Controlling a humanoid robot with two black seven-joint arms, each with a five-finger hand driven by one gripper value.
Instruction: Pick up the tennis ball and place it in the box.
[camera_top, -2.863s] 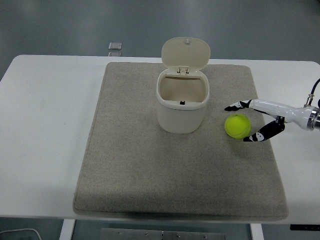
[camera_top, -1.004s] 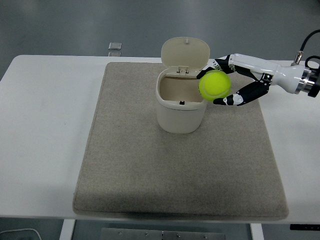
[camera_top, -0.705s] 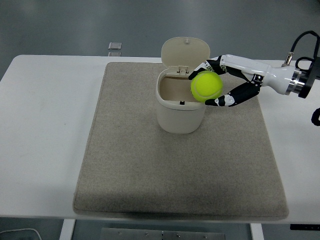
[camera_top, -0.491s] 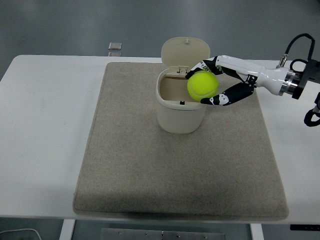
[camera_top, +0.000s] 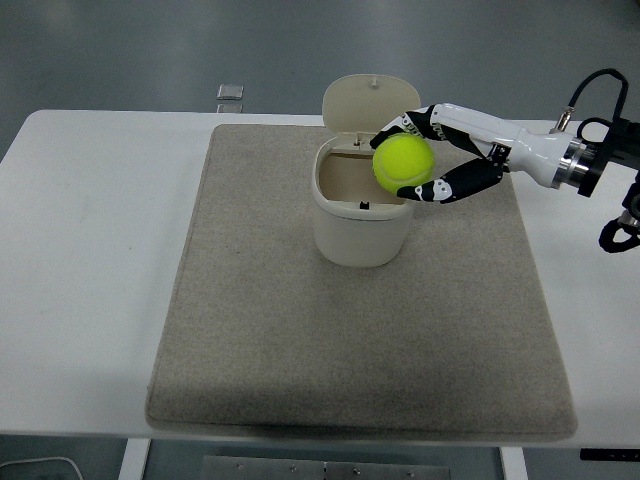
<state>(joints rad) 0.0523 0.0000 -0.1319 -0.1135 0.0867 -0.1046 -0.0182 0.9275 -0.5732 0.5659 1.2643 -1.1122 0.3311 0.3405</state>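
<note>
A yellow-green tennis ball (camera_top: 402, 163) is held in my right hand (camera_top: 412, 158), whose black and white fingers (camera_top: 440, 189) curl around it. The ball hangs over the right rim of the cream box (camera_top: 362, 205), a small bin with its hinged lid (camera_top: 371, 105) standing open at the back. The box stands on the grey mat (camera_top: 360, 330). The box's inside looks empty as far as it shows. My left arm is out of view.
A small grey object (camera_top: 230, 93) lies at the far edge of the white table (camera_top: 90, 260), behind the mat. A black cable (camera_top: 600, 85) loops over my right wrist at the right edge.
My right hand took the ball from the mat at the box's right, lifted it and carried it left and back to the box's right rim.
</note>
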